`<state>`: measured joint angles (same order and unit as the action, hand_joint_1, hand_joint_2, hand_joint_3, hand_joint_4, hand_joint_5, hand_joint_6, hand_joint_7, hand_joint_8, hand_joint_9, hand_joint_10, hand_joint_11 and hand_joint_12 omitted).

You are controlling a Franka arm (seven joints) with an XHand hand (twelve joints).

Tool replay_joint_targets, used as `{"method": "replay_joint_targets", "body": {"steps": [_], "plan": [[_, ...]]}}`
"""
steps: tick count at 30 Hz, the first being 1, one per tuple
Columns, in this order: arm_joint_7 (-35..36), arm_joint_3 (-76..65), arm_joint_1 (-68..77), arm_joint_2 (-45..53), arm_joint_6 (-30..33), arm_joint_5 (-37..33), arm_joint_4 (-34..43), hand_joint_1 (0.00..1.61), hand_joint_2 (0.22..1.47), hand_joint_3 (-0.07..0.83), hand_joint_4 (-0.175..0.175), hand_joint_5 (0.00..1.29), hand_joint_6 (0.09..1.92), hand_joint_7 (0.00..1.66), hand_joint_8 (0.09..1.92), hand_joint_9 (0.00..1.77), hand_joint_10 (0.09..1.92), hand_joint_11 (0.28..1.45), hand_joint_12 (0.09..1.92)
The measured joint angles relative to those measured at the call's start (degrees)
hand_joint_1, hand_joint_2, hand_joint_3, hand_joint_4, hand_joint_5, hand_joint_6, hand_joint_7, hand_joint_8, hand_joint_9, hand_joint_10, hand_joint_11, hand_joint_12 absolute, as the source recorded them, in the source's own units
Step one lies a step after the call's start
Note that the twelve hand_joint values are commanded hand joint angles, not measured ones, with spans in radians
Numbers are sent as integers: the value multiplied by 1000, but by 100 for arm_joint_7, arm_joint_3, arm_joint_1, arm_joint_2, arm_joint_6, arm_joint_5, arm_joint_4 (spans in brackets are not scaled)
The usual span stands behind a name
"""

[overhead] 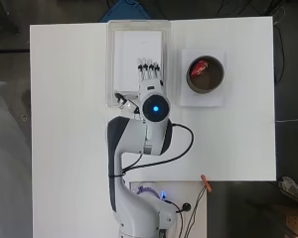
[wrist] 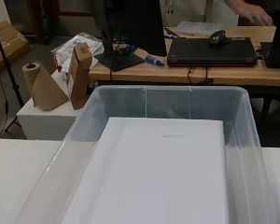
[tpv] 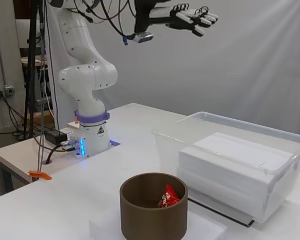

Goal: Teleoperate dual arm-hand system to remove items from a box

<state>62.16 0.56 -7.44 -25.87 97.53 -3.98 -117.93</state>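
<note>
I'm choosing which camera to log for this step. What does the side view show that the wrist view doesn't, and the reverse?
Only the side view shows the hand, fingers straight, held high above the table, plus the brown bowl with the red packet inside it. Only the wrist view shows the room behind: a wooden desk carrying a laptop. Both show the clear plastic box and the white block filling it; nothing else is visible in the box.
</note>
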Motion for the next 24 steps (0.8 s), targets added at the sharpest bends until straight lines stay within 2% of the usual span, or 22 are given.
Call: {"method": "replay_joint_targets", "body": {"steps": [3, 9, 24], "plan": [[-316, 9, 10, -57, 175, -37, -86, 2, 831, 1, -16, 132, 87, 156, 87, 226, 87, 445, 87], [-246, -34, 23, -191, 361, 83, -190, 0, 823, -3, -6, 148, 87, 184, 87, 259, 87, 454, 87], [-102, -144, 58, 177, 481, 121, -72, 0, 788, -7, -51, 27, 87, 146, 87, 243, 87, 442, 87]]}}
